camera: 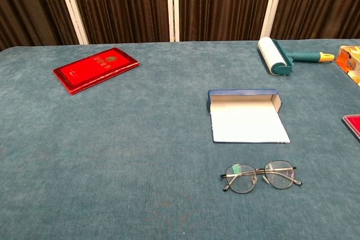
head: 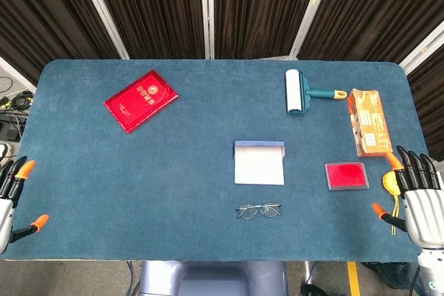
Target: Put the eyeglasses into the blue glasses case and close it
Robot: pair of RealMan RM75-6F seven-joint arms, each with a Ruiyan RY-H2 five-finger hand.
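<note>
currently both hands rest released with fingers spread: left hand at the table's eight o'clock edge, right hand at four o'clock.

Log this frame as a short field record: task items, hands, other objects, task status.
eyeglasses: on the table, just in front of the case, untouched
blue glasses case: open, flap lying flat toward the glasses
left hand: at table's left edge, holds nothing
right hand: at table's right edge, holds nothing
others: red booklet, lint roller, orange box, red flat case
status: not started
</note>
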